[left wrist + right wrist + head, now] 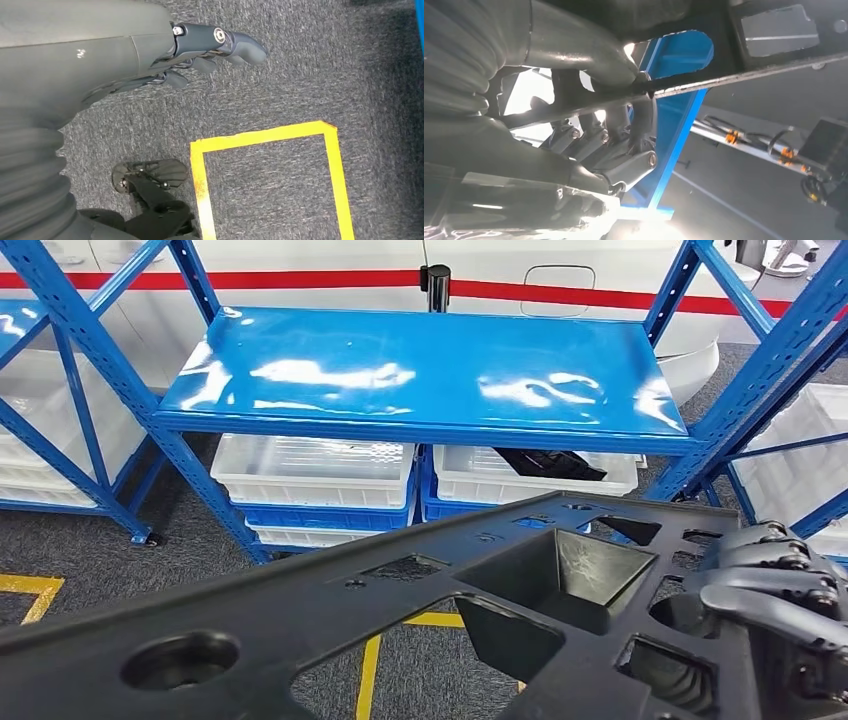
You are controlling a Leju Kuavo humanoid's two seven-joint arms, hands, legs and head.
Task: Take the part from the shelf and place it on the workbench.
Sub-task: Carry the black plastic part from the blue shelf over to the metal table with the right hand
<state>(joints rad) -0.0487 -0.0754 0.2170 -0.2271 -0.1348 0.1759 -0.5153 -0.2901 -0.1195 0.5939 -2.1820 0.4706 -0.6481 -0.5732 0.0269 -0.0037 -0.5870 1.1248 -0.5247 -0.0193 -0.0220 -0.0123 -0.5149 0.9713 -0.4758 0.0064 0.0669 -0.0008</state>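
Head view has the right hand [775,605] low at the right edge, its dark fingers [770,558] curled over the rim of the part [420,610], a long flat black plastic panel with moulded pockets and cut-outs. The right wrist view shows the same grip from underneath: the thumb lies above the thin edge of the part [744,75] and the fingers [599,140] wrap it from the other side, so the hand clamps the panel firmly. The part is held up in the air, slanting across the lower half of the head view, in front of the shelf [420,375] and not touching it. The left hand [200,55] hangs above the grey carpet [300,75] with its fingers [240,47] slightly bent and apart, holding nothing; a yellow tape outline [265,137] is on the floor below it. The shelf's glossy blue top board lies bare, and under it sit white bins [310,470] stacked on blue ones, the right-hand white bin [530,480] holding a dark object [550,462]. More blue racking [770,360] stands to either side.
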